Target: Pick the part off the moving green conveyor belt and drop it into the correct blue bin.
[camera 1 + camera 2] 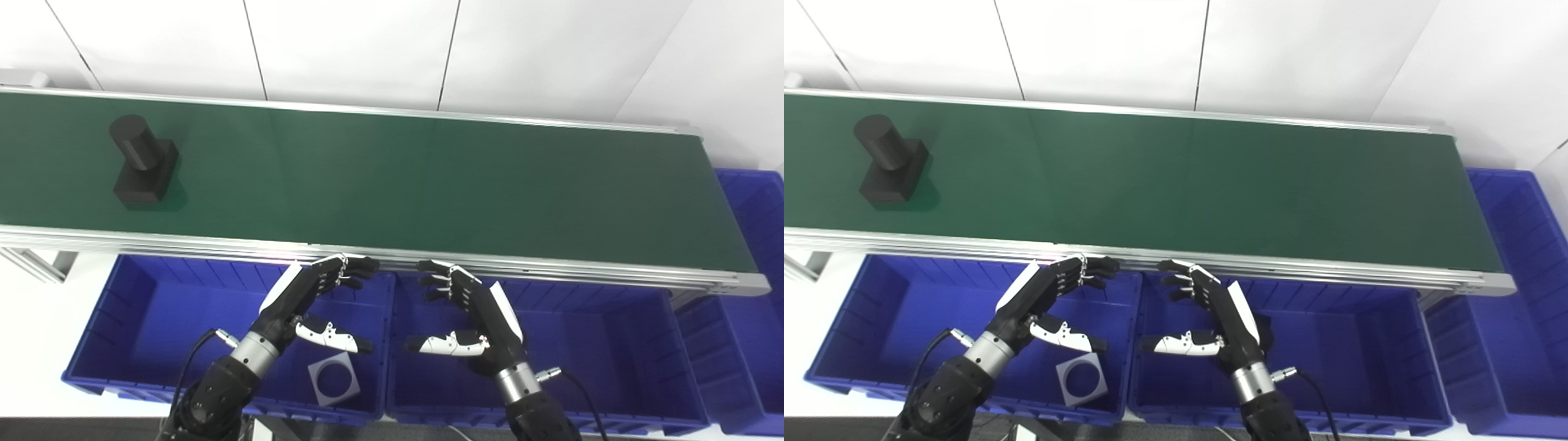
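A black part [142, 162], a cylinder standing on a square block, sits on the green conveyor belt [429, 184] at the far left. My left hand [309, 300] is open and empty, held above the left blue bin [153, 306], just below the belt's near rail. My right hand [468, 318] is open and empty above the middle blue bin [600, 343]. Both hands are far to the right of the part.
A grey square plate with a round hole [334, 381] lies in the left bin. A third blue bin [756, 257] stands at the belt's right end. The belt's aluminium rail [551, 266] runs along above the bins. A white wall is behind.
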Robot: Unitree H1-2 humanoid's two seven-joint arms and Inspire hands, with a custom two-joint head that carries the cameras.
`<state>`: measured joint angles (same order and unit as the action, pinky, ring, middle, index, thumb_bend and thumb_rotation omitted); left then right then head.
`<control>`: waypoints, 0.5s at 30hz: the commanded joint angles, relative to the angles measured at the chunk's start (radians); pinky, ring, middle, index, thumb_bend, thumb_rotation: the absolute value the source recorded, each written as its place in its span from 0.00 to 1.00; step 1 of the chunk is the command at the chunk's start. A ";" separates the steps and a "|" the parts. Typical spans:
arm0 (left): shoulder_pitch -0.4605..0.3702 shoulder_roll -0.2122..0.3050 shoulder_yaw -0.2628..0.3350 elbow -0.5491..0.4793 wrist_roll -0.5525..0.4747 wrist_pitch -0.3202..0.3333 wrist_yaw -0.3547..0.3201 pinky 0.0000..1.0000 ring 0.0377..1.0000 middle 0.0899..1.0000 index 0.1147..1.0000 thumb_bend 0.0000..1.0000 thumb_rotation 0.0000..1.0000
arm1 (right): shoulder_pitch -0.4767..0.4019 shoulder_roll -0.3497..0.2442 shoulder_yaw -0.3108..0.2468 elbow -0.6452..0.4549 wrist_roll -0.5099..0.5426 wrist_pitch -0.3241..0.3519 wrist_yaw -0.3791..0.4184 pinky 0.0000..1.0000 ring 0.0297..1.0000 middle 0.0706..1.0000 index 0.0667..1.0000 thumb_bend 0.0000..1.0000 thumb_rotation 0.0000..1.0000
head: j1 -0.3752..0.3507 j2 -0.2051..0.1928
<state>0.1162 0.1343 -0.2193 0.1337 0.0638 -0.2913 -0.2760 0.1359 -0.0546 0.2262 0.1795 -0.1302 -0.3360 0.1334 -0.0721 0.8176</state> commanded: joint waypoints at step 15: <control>-0.033 -0.012 -0.006 0.076 0.000 -0.088 0.006 0.71 0.75 0.74 0.68 0.94 0.00 | -0.020 0.004 -0.011 0.074 0.012 -0.126 -0.016 0.64 0.73 0.80 0.73 0.85 0.21 | 0.062 -0.105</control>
<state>0.1046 0.1276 -0.2218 0.2217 0.0645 -0.3233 -0.2758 0.1300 -0.0550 0.2205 0.2662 -0.1278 -0.4054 0.1310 -0.0109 0.7120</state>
